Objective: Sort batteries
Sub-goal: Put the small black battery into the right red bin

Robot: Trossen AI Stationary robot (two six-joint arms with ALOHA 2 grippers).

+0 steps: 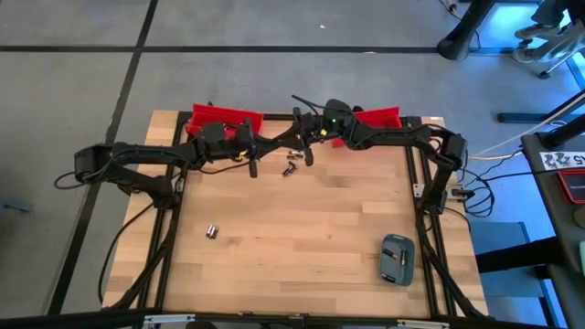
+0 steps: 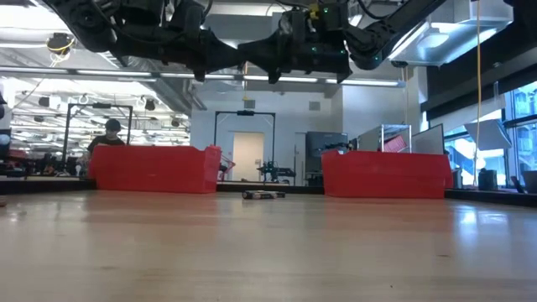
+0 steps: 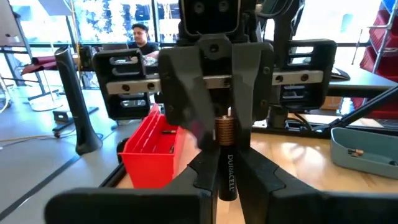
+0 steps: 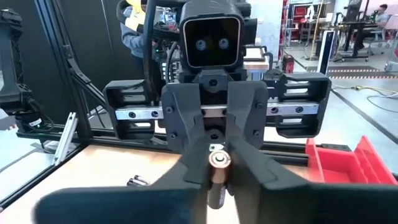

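Held 1 battery [image 3: 225, 163] end to end between left gripper [image 3: 225, 186] and right gripper [image 4: 217, 180], both clamped on it above the table [image 1: 302, 247], with loose batteries [image 1: 291, 166] and another [image 1: 211, 231] unsorted, red bins [image 1: 224, 118] nearly empty.

Light: bright overhead | blur: near fingers, wrist views
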